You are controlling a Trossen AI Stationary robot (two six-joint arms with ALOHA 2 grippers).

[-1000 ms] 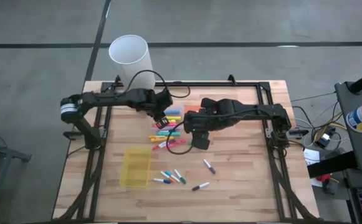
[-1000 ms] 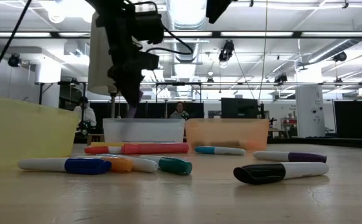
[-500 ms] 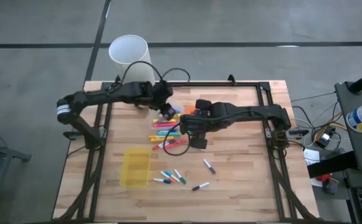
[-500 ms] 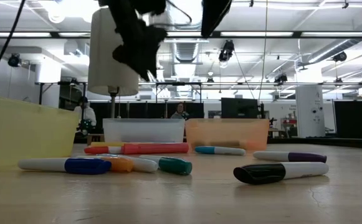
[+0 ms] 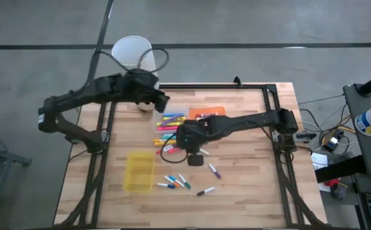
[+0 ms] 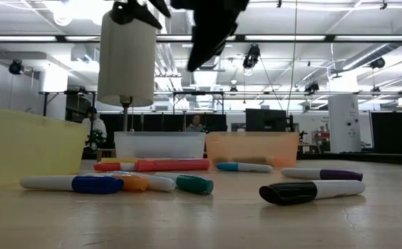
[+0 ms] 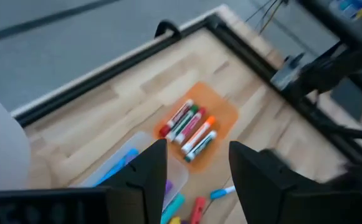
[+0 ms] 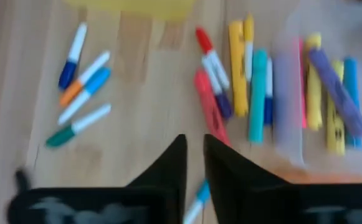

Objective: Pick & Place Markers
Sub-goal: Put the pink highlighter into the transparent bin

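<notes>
Four markers [image 7: 190, 129] parallel, orange tray [image 7: 226, 114]

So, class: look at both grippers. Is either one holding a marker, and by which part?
Neither. The left gripper is open and empty beside the white cup. The right gripper has nearly closed on nothing, above the loose markers.

Two dark fingers [image 7: 152, 171] of the left gripper [image 7: 196, 171] are seen spread apart above the wooden table [image 7: 137, 93]. Beyond them, an orange tray [image 7: 221, 115] is seen holding four markers [image 7: 190, 127] side by side. A clear tray [image 7: 128, 158] beside it holds a blue marker [image 7: 115, 165]. A black frame [image 7: 243, 46] edges the table.
</notes>
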